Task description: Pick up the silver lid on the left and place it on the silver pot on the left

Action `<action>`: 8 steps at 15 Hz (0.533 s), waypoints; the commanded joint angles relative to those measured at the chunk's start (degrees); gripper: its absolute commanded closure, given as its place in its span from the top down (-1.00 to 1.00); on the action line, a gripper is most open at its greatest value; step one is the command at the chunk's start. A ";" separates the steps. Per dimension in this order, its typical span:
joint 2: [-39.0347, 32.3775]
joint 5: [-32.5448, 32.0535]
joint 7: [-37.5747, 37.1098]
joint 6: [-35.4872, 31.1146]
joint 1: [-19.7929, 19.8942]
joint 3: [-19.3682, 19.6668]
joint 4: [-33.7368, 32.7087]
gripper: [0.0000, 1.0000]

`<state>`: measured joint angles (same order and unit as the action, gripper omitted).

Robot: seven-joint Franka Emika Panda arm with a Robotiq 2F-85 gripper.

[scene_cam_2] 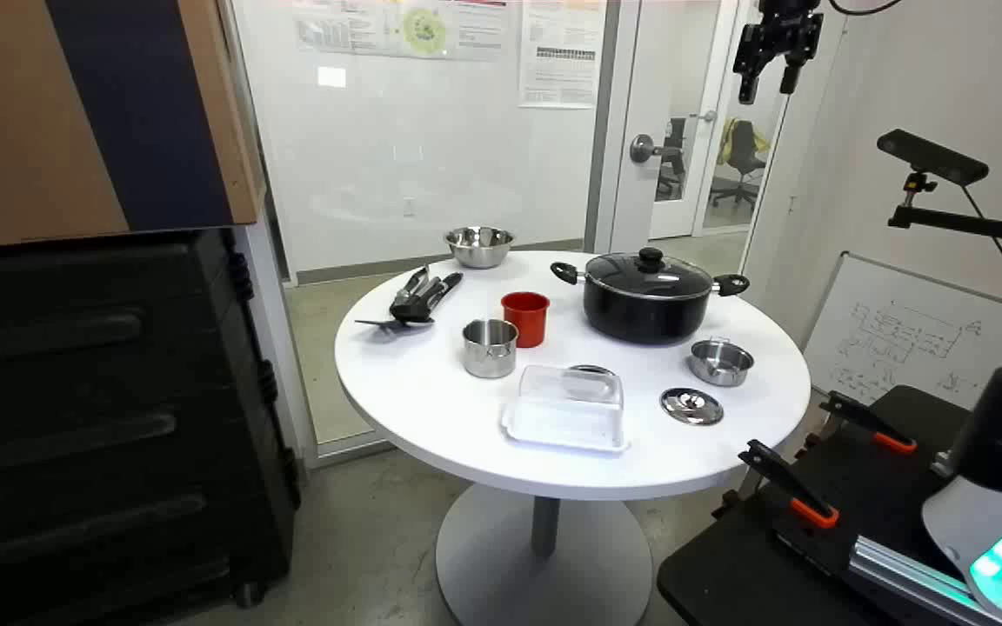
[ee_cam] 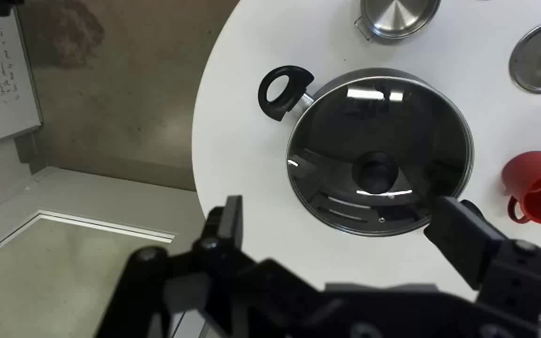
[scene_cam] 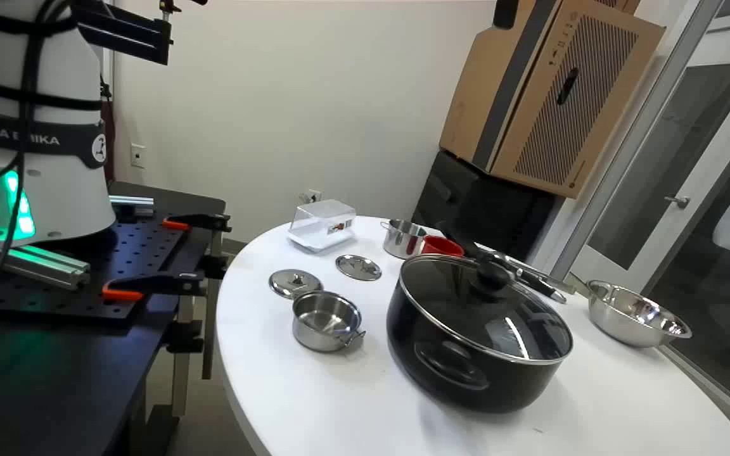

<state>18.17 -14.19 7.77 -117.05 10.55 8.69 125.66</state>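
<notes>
Two near-identical small silver lids lie flat on the table. I take the silver lid [scene_cam: 358,268] to be the one nearer the clear box; an exterior view shows it partly behind that box [scene_cam_2: 593,369], and the wrist view shows it at the right edge [ee_cam: 540,58]. The other small lid [scene_cam: 295,283] lies beside the shallow pan, also seen in an exterior view [scene_cam_2: 691,406]. The narrow silver pot [scene_cam: 404,239] stands uncovered beside the red mug, also in an exterior view [scene_cam_2: 490,349]. My gripper [scene_cam_2: 768,91] is open and empty, high above the table, over the black pot's side [ee_cam: 338,223].
The black pot [scene_cam: 466,361] with its glass lid [scene_cam_2: 647,276] is the biggest thing on the table. The shallow silver pan [scene_cam_2: 721,362], red mug [scene_cam_2: 525,319], clear box [scene_cam_2: 566,417], black utensils [scene_cam_2: 418,300] and steel bowl [scene_cam_2: 479,248] also stand there.
</notes>
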 commanded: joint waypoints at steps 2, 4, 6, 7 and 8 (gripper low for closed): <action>-0.09 -0.12 0.28 -0.63 -0.69 0.15 0.29 1.00; -0.56 0.26 1.13 -1.62 -1.79 -0.38 1.13 1.00; -1.36 0.38 1.05 -2.75 -3.15 -1.40 2.37 1.00; -1.96 0.66 0.73 -3.55 -3.92 -1.96 3.07 1.00; -2.75 0.45 -0.02 -4.40 -4.55 -2.71 3.76 1.00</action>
<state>17.05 -14.04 8.06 -118.67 7.68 7.36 127.56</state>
